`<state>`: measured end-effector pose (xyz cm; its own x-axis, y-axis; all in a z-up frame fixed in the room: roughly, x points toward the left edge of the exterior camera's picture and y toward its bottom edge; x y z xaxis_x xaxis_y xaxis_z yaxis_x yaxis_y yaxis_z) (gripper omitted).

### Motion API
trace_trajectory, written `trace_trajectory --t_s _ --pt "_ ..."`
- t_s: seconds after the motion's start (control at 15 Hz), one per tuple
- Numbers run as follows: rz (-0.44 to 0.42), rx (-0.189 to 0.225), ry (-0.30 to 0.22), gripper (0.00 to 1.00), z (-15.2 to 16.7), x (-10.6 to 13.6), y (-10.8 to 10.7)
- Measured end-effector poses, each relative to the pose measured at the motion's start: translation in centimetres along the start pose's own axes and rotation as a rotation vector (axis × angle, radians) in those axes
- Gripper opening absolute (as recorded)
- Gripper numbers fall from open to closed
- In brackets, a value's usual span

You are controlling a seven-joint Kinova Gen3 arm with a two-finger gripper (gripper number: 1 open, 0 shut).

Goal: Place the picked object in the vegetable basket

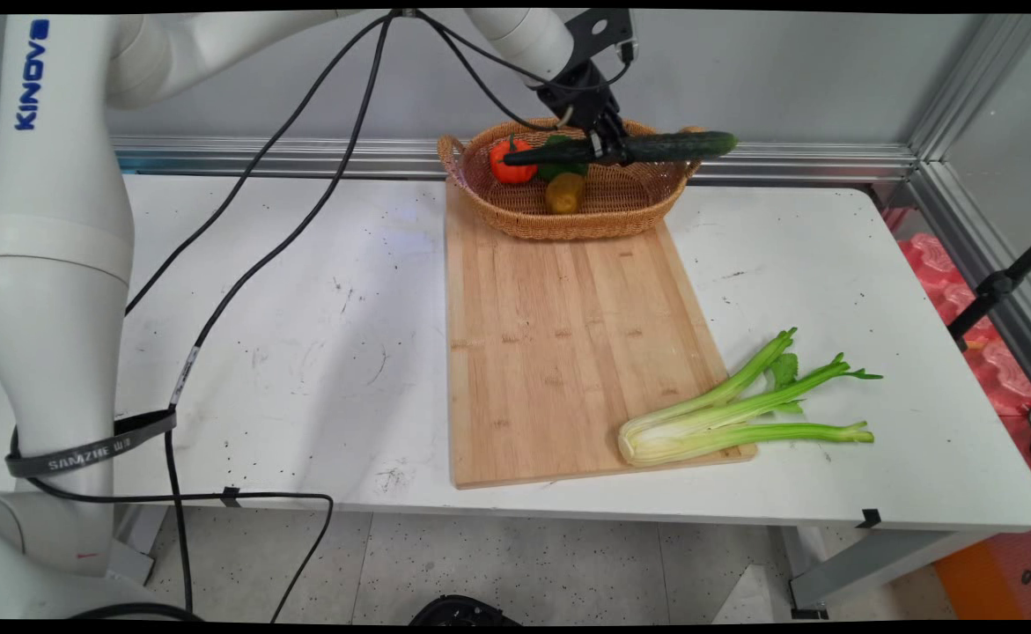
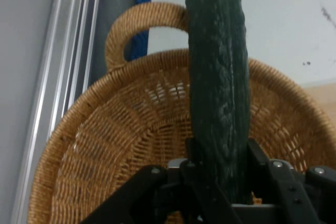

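My gripper (image 1: 610, 148) is clamped on a dark green cucumber (image 1: 656, 147), held level and crosswise above the wicker basket (image 1: 607, 216), clear of its rim. The cucumber runs left to right, its right end past the basket's right handle, its left end over the basket's interior. In the hand view my fingers (image 2: 197, 158) press against both sides of the cucumber (image 2: 218, 77), with the basket's woven wall (image 2: 105, 150) and one handle below it. Inside the basket lie a red-orange tomato (image 1: 512, 162), a green leafy item (image 1: 562, 167) and a yellowish vegetable (image 1: 565, 193). The basket stands on the far end of a wooden cutting board (image 1: 559, 343). A celery bunch (image 1: 735, 409) lies at the board's near right corner, its stalks extending right onto the white table (image 1: 304, 352).
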<state>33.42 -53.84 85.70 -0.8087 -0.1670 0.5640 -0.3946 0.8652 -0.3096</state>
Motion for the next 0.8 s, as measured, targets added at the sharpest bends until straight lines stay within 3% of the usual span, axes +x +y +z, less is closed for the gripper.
trace_trajectory --t_s 0.6,0.67,0.8 --pt "-0.003 -0.021 -0.022 0.0 0.7 -1.9 -0.3" --pt "-0.005 -0.023 -0.021 1.0 0.8 -2.0 -0.3" --pt "-0.012 -0.03 -0.019 1.0 0.8 -2.2 -0.3"
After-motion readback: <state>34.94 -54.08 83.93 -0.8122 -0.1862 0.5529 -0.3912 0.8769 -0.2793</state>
